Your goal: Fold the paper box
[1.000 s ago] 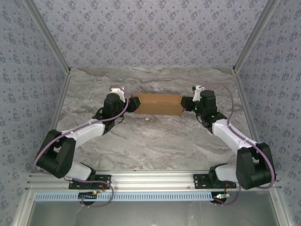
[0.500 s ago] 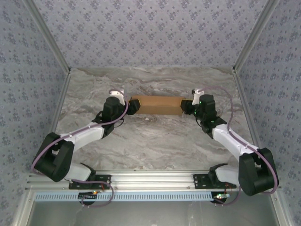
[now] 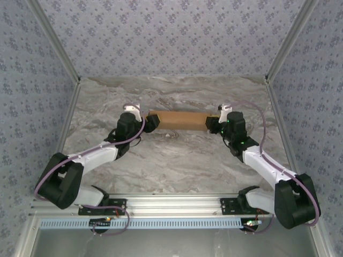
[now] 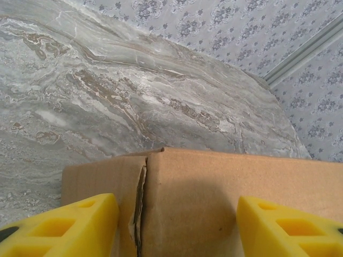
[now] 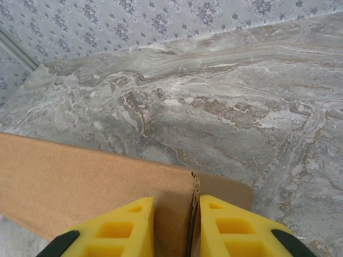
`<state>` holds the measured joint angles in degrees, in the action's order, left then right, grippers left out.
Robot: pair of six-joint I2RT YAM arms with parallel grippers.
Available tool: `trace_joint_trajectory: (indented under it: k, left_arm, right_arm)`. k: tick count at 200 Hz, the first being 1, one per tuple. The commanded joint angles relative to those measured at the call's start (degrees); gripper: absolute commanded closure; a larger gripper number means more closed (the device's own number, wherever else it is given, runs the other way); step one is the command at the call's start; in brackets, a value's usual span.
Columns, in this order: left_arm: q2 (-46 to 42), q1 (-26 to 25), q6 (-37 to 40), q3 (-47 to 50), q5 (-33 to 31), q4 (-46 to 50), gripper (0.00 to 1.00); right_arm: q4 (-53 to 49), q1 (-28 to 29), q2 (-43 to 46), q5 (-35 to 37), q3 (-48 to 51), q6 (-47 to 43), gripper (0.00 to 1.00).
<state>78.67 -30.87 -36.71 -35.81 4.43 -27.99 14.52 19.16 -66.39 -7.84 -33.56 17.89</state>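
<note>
Cardboard paper box (image 3: 179,120) is tipping toward lower frame, fold closing; right gripper (image 5: 176,208) is pinching its wall, left gripper (image 4: 177,210) is spreading apart.

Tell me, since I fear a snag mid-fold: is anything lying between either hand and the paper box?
Nothing visible does. The left hand straddles the paper box at its left end, jaws apart. The right hand pinches a cardboard edge at the right end. Marble table lies around the box.
</note>
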Motion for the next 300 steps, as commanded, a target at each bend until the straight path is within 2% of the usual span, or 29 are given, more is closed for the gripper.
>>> trace_joint_trajectory:
  k: [1,41,96,146,173,206,253,300]
  left_arm:
    - [1.4,-4.1,-2.75,2.66,9.68,8.93,0.4]
    - [-0.1,-4.7,-3.03,3.72,8.17,10.36,0.39]
    - [3.41,-4.64,-2.19,3.65,6.26,9.37,0.38]
    - [7.24,-4.08,-1.33,2.12,3.76,8.48,0.38]
    - [8.8,-2.99,-1.12,1.05,3.77,7.85,0.37]
    - [8.82,-1.49,-0.57,0.15,3.9,8.15,0.33]
    - [4.29,0.37,1.61,0.36,3.03,10.78,0.23]
    - [4.47,3.18,1.99,-0.96,4.38,11.14,0.21]
  right_arm:
    - [-4.65,4.37,-0.59,-7.84,2.26,-1.37,0.75]
    - [-3.9,5.75,-0.48,-6.36,3.29,-1.04,0.75]
    - [-3.83,6.5,-3.84,-3.5,3.85,-0.42,0.76]
    - [-7.16,6.12,-8.75,1.33,2.45,2.08,0.71]
    - [-8.08,5.04,-11.34,1.42,0.82,3.33,0.68]
    - [-9.41,3.74,-11.28,1.24,-1.35,3.67,0.58]
    - [-13.2,1.94,-6.21,1.5,-2.81,2.41,0.38]
    - [-14.52,-1.33,-9.2,-1.23,-5.14,2.82,0.31]
